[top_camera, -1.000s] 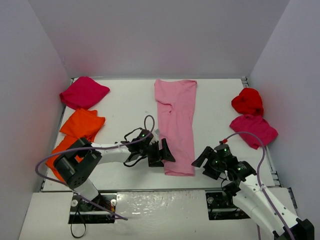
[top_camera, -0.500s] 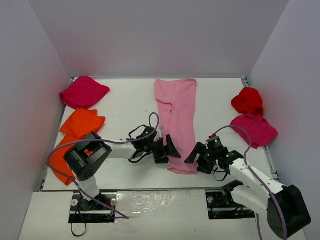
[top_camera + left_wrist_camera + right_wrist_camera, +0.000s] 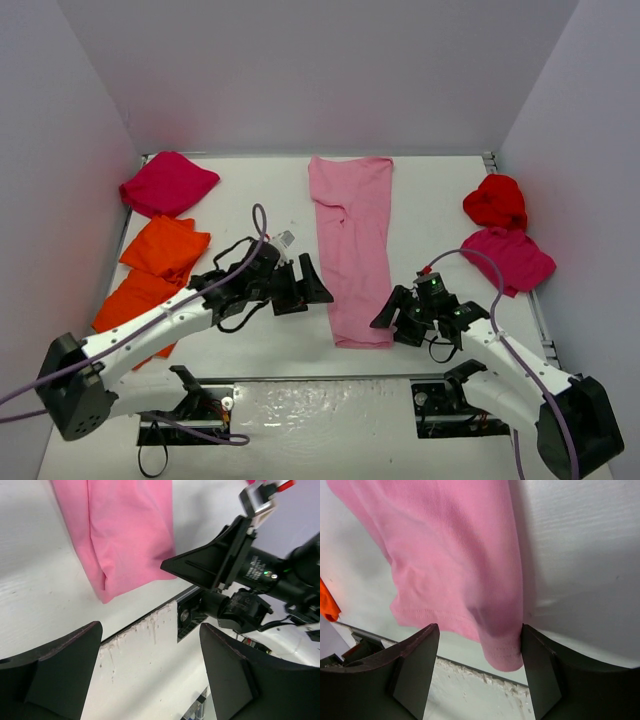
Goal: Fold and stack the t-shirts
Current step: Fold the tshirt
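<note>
A light pink t-shirt [image 3: 352, 240], folded into a long strip, lies down the middle of the table. My right gripper [image 3: 395, 318] is at its near right corner. In the right wrist view the pink hem corner [image 3: 502, 650] hangs between the right gripper's [image 3: 479, 630] open jaws. It brushes the right finger [image 3: 540, 665] and stands apart from the left one. My left gripper [image 3: 308, 290] hovers open just left of the strip with nothing between its jaws. The left wrist view shows the pink t-shirt [image 3: 130, 535] beyond the left gripper [image 3: 150, 630].
A magenta t-shirt [image 3: 167, 184] and two orange t-shirts [image 3: 165, 247] [image 3: 135, 300] lie at the left. A red t-shirt [image 3: 495, 203] and another magenta one [image 3: 507, 258] sit bunched at the right. The table's front edge [image 3: 145, 617] runs just below both grippers.
My right gripper came in to the pink shirt's near right corner and its jaws narrowed a little. The left gripper drew back to the left, off the shirt's edge, still open.
</note>
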{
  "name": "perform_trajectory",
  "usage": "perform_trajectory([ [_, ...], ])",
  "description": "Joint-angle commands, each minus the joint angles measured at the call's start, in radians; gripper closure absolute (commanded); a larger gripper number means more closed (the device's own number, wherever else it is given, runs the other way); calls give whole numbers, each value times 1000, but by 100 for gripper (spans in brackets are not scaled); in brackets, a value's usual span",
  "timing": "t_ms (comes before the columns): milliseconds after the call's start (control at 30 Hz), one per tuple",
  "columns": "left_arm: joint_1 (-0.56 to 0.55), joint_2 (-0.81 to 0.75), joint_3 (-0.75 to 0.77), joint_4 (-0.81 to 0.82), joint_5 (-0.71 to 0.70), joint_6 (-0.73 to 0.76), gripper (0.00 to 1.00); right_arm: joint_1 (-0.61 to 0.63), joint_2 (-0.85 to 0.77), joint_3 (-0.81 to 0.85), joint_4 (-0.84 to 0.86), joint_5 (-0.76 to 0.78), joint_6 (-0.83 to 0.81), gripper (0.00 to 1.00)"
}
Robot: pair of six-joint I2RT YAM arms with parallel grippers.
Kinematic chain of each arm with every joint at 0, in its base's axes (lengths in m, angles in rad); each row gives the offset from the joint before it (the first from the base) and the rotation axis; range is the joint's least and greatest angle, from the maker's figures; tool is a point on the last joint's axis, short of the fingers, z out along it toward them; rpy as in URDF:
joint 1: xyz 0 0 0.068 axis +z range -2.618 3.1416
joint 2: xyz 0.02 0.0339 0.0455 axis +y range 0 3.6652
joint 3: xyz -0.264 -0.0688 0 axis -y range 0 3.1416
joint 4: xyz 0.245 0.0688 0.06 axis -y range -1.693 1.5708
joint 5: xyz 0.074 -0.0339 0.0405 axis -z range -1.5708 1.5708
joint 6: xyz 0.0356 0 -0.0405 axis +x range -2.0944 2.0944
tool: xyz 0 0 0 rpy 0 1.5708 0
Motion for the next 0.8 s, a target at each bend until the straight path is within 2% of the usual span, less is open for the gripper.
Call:
perform_trajectory([
  [0,36,-157,53,-214,-101,20,24,12,-62,19,-93,-12,-5,38],
  [200,46,-224,-2,-219,-109,-9,24,16,-91,19,-130,-23,-3,37],
  [433,46,-154,-39,-140,-65,-40,24,17,-4,103,-163,1,-62,37],
  [767,38,-86,-247,232,38,-288,27,18,62,141,-163,16,-93,37],
])
